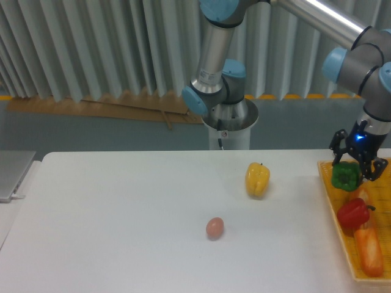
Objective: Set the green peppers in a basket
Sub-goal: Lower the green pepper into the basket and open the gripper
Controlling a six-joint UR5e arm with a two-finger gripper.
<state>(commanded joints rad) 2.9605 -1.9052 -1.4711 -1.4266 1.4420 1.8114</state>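
My gripper (352,166) is shut on the dark green pepper (346,176) and holds it in the air over the left part of the yellow-orange woven basket (328,184) at the table's right edge. The pepper hangs just above a red pepper (353,213) that lies inside the basket. The fingers are partly hidden behind the green pepper.
A yellow pepper (257,179) stands on the white table left of the basket. A small pinkish egg-shaped object (214,227) lies nearer the front. An orange carrot-like item (368,250) lies in the basket. The robot base (230,119) stands behind the table; a grey slab (12,174) sits at far left.
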